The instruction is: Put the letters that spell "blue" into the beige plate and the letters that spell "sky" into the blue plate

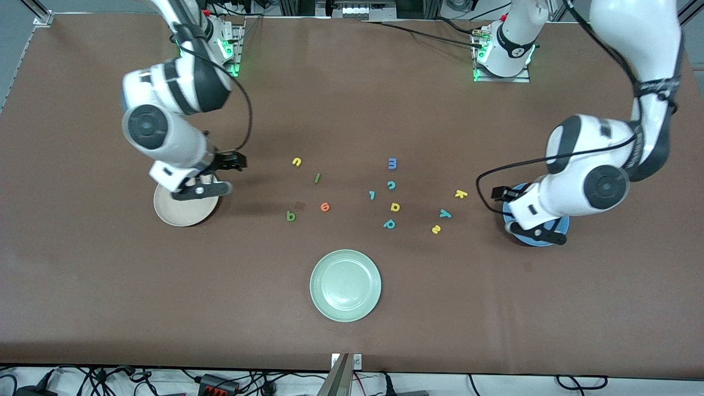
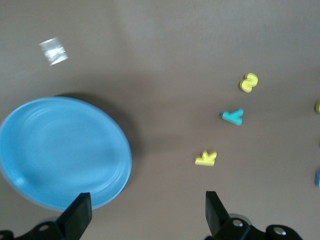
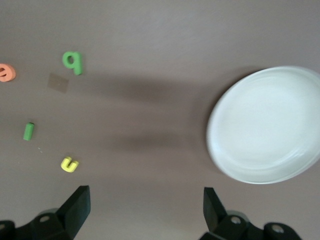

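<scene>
Nothing sorted yet. Left gripper point(image 2: 145, 215) wide open, empty, over blue plate point(image 2: 60, 150); yellow k point(image 1: 461, 193) nearest, at ten o'clock from plate. Right gripper point(image 3: 145, 212) open, empty, over beige plate point(image 1: 184, 212); green b point(image 1: 291, 216) at three o'clock.

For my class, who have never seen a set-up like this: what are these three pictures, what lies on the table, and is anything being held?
Two white robot arms stand at a brown table. The big picture looks down from across it; the other two come from cameras on the arms' wrists. The left tool hangs open over the blue plate; the right tool hangs open over the beige plate. Neither holds anything. Small foam letters lie scattered between the plates, and a green plate sits nearer the front camera.
</scene>
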### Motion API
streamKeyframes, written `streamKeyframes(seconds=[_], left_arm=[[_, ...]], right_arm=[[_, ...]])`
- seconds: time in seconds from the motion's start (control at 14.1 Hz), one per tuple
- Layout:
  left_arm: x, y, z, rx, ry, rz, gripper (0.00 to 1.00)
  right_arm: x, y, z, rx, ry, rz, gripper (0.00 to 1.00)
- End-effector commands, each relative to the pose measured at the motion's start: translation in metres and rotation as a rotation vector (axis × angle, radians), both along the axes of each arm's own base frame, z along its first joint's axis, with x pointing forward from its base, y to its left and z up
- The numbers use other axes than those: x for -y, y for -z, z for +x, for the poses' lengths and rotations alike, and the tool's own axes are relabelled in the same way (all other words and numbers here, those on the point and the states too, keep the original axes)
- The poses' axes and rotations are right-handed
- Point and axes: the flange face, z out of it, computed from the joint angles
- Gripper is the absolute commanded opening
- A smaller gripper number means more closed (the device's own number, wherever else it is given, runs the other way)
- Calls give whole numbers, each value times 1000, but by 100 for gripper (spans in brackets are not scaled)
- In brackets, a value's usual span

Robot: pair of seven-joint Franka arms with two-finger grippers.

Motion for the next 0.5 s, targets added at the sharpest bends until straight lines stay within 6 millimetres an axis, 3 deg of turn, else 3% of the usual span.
streamKeyframes(seconds=[0.0, 0.07, 0.28, 0.42], left_arm=[[35, 32, 9, 30, 11, 7, 100], [55, 49, 8, 42, 35, 4, 100], [70, 74, 13, 109, 33, -15, 100], [97, 91, 11, 153, 31, -29, 100]], right_arm=[[-45, 30, -33, 45, 97, -10, 100], [-58, 43, -43, 71, 129, -6, 100], [-86, 80, -68, 120, 239, -4, 100], [-99, 101, -84, 138, 321, -10, 100]])
